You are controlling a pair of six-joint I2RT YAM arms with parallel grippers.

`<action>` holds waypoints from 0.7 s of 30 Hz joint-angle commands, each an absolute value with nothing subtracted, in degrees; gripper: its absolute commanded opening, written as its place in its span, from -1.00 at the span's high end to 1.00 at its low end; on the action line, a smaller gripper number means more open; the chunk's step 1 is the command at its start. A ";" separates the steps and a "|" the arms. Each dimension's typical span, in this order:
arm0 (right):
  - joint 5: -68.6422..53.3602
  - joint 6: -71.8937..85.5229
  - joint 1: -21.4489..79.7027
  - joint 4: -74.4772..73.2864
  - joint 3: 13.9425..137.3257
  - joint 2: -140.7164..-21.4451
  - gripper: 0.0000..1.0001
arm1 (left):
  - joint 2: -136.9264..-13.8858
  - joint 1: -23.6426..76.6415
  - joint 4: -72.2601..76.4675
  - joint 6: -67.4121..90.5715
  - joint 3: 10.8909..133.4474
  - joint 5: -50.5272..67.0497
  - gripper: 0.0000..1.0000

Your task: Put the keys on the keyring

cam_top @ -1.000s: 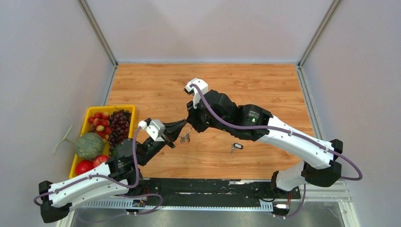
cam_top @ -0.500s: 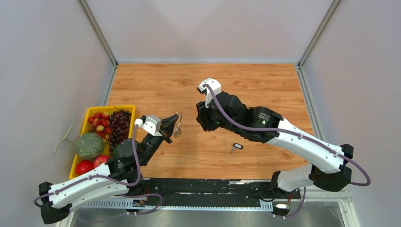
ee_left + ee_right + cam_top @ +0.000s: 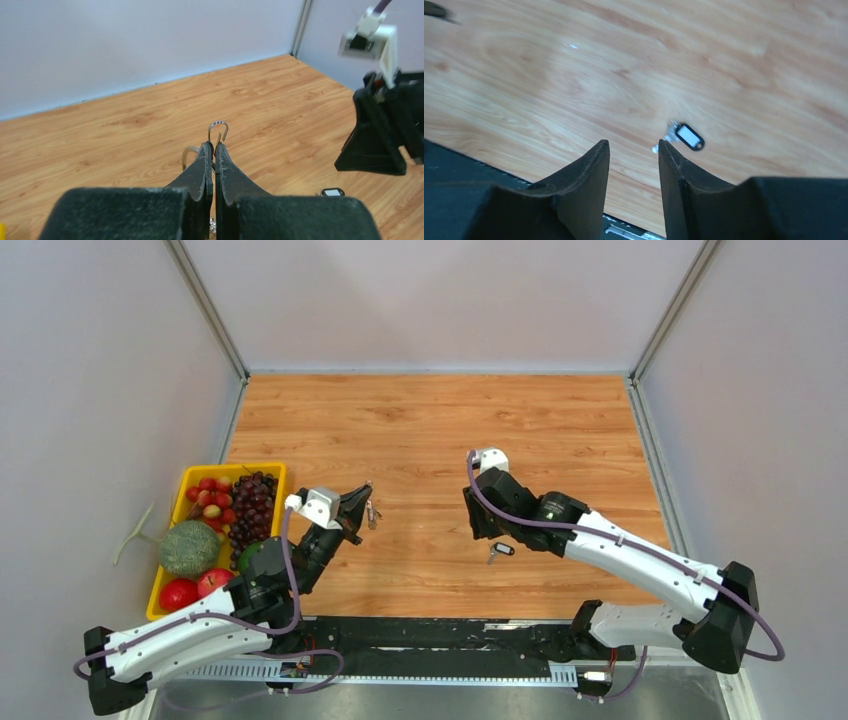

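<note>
Just right of the yellow fruit tray [image 3: 215, 469], pinched the keyring [image 3: 218, 131] in the clenched left gripper [image 3: 214, 148], wire loop showing above the fingertips. Farther right of the tray, held the right gripper [image 3: 631, 146] unclenched and empty over the wooden table [image 3: 560, 430]. Left the black-headed key [image 3: 688, 136] flat on the table, likewise well right of the tray.

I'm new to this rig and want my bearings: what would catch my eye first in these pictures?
The yellow tray heaped with fruit at the left edge of the wooden table stands out most. Next, the left tool is pinched shut on the thin keyring, held up off the table. The right tool hangs open close to a black-headed key lying toward the near edge.
</note>
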State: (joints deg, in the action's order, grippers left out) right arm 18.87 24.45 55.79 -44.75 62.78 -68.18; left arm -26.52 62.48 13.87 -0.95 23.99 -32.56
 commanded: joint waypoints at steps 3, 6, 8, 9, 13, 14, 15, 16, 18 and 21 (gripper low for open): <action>19.06 32.80 51.47 -36.11 50.37 -66.30 0.12 | -25.34 62.32 15.44 -0.73 23.70 -32.89 1.00; 18.81 33.42 49.50 -34.21 47.21 -68.15 0.12 | -24.88 62.31 15.26 -0.55 23.44 -32.77 1.00; 17.72 32.57 48.04 -32.07 45.89 -69.24 0.12 | -24.76 62.31 15.21 -0.49 23.27 -32.51 1.00; 17.04 32.05 47.52 -31.09 45.35 -69.66 0.12 | -24.85 62.31 15.14 -0.46 23.23 -32.47 1.00; 16.45 31.33 45.26 -29.24 44.49 -72.33 0.11 | -24.94 62.33 15.03 -0.35 23.12 -32.06 1.00; 15.99 31.48 44.93 -28.79 44.28 -73.10 0.10 | -25.04 62.36 15.10 -0.35 23.12 -31.83 1.00; 15.53 31.84 44.72 -28.25 44.03 -73.84 0.10 | -25.13 62.34 15.11 -0.35 23.07 -31.82 1.00; 15.03 32.30 44.66 -27.70 43.77 -74.60 0.10 | -25.22 62.32 15.11 -0.35 23.10 -31.69 1.00; 14.37 33.69 44.65 -27.00 43.60 -76.33 0.09 | -25.24 62.32 15.12 -0.33 23.04 -31.62 1.00; 13.60 35.20 44.65 -26.37 43.75 -78.60 0.10 | -25.30 62.34 15.07 -0.35 23.07 -31.41 1.00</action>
State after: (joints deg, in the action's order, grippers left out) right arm 15.49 32.03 44.80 -30.41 43.86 -76.55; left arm -25.28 62.48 13.63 -0.73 23.14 -32.03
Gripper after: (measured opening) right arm 0.451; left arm 0.009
